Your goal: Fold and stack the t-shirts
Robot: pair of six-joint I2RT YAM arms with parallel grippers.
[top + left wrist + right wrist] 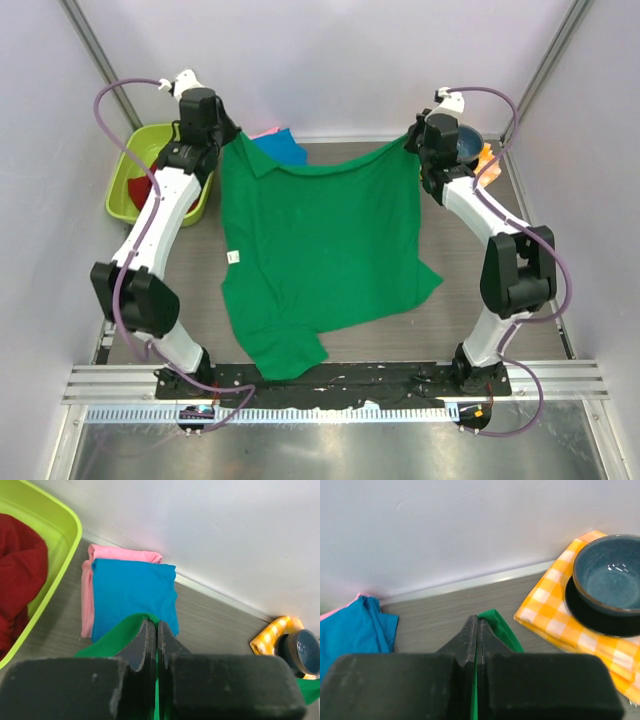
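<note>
Your left hand (156, 626) and right hand (476, 620) are each clenched on a far corner of the green t-shirt (320, 250). Its body lies spread on the surface (445, 330). Move both hands together at one height, so the sagging top edge tightens and the fold lands straight. Mind the blue shirt (132, 592) stacked on the pink shirt (125, 555) just behind, the bin (65, 530) at left, and the bowl (612, 575) on its checked cloth (550, 605) at right.

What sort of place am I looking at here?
Probably a robot test booth: plain white walls round a small table, and a left arm and right arm fixed on a metal rail, holding a green shirt.
</note>
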